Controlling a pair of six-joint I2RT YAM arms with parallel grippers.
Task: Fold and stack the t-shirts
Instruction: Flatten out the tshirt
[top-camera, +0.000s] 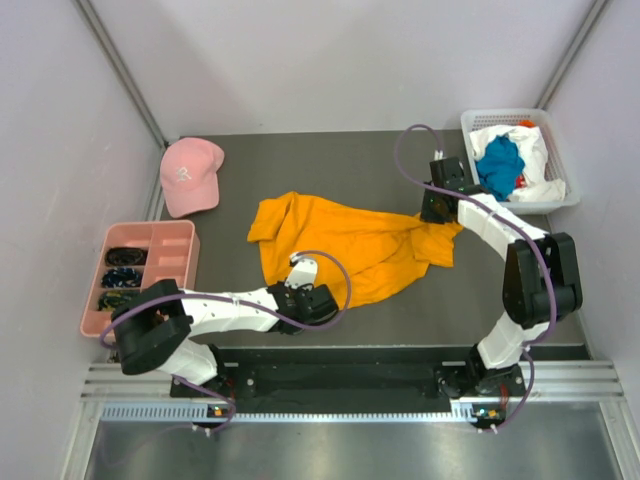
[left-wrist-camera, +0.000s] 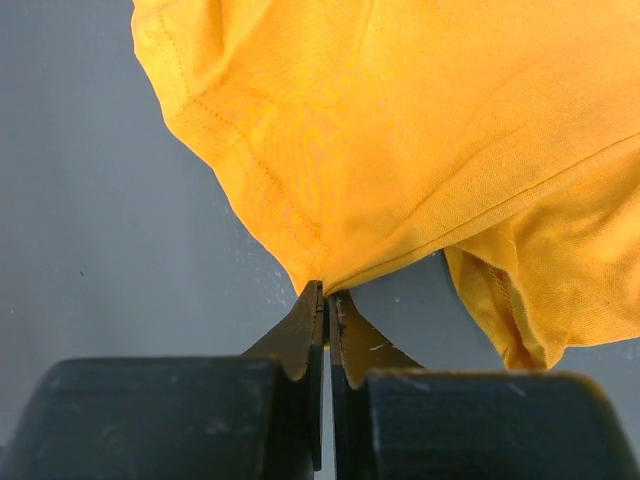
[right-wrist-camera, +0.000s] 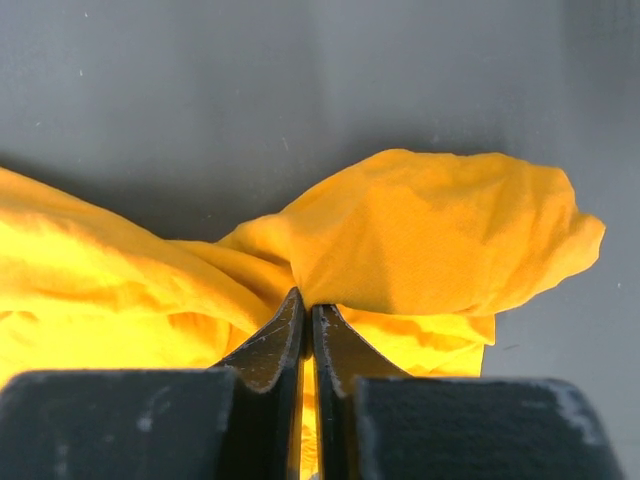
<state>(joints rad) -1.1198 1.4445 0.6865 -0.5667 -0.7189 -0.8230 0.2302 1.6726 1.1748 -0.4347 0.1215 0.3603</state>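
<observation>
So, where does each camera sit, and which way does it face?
Top external: above and behind the robot, looking down on the table; the left arm and right arm show whole.
Left wrist: on the left arm, facing along the left gripper, shut on the orange-yellow t-shirt; nothing more of the arm shows.
Right wrist: on the right arm, facing along the right gripper, shut on the same shirt; nothing more shows.
Shared: all three see that shirt.
</observation>
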